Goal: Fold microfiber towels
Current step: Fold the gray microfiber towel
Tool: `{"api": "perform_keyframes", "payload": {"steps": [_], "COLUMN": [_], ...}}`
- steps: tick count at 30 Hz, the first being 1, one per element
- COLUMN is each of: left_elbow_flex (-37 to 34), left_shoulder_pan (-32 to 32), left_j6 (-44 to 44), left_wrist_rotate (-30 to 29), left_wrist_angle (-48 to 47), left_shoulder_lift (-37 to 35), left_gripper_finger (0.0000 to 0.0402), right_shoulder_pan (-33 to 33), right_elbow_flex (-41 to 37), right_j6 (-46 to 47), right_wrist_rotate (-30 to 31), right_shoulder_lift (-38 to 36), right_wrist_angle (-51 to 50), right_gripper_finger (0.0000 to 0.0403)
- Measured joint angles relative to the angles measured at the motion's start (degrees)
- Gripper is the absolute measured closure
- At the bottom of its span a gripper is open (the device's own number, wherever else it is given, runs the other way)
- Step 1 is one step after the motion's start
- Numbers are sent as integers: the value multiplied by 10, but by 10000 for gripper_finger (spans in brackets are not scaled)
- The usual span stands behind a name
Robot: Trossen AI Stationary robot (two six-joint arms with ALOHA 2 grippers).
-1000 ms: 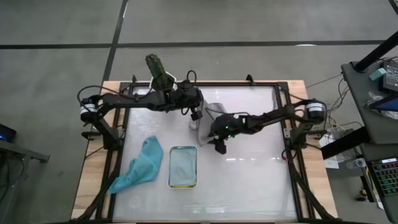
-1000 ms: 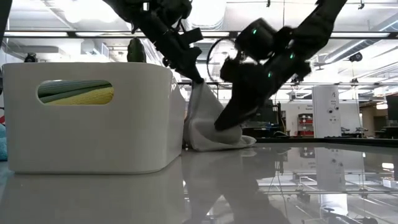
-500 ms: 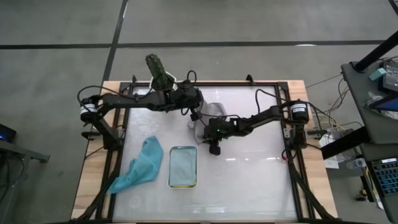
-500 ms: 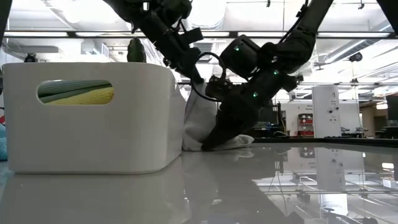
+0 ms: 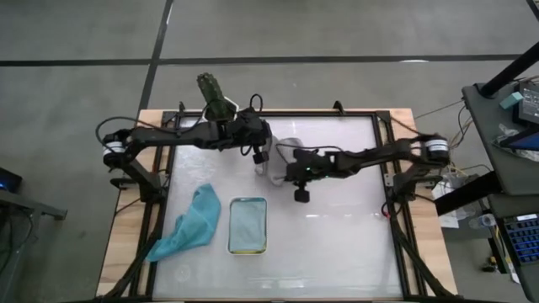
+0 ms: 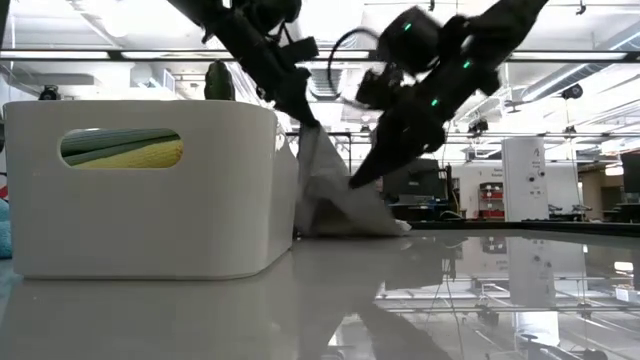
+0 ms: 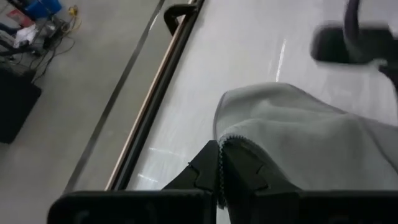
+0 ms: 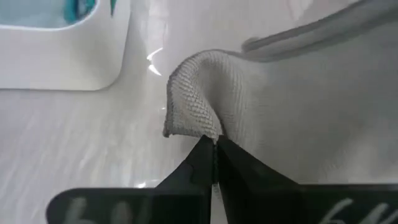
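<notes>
Grey towel (image 6: pixel 335 195) hangs pinched between left gripper (image 7: pixel 219 163) and right gripper (image 8: pixel 214 158), its lower edge seemingly on the table (image 5: pixel 337 236).

Tray (image 5: pixel 248 202): white, rectangular, on the table's front left part; in the low view (image 6: pixel 150 230) its side has an oval handle slot.
Table (image 5: pixel 337 244): glossy white top, dark frame, wooden base edges.
Floor (image 5: pixel 84 50): grey concrete with dark seams.
Desk (image 5: pixel 505 109): at right, with cables.

Two loose towels, grey (image 5: pixel 282 156) and teal (image 5: pixel 192 222), and one tray (image 5: pixel 248 225).
</notes>
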Motion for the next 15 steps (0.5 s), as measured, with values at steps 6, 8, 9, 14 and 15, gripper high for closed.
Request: {"api": "perform_keyframes", "payload": {"steps": [6, 8, 9, 14, 15], "left_elbow_flex": [1, 1, 1, 6, 6], "left_shoulder_pan": [-6, -8, -9, -11, -11], "left_j6": [4, 5, 5, 19, 19], "left_wrist_rotate": [73, 84, 86, 101, 111], "left_wrist_angle": [-38, -62, -63, -83, -83], "left_shoulder_lift": [-39, -50, -54, -77, -82], "left_gripper_finger": [402, 402, 401, 402, 402], "right_shoulder_pan": [0, 0, 0, 0, 0], "right_elbow_flex": [-43, -58, -66, -98, -102], "right_j6": [-5, 6, 11, 34, 39], "right_wrist_rotate": [11, 11, 11, 13, 13], "right_shoulder_lift": [-140, -187, -211, -307, -324], "right_wrist_angle": [-45, -51, -54, -70, -70], "right_gripper_finger": [394, 394, 394, 394, 394]}}
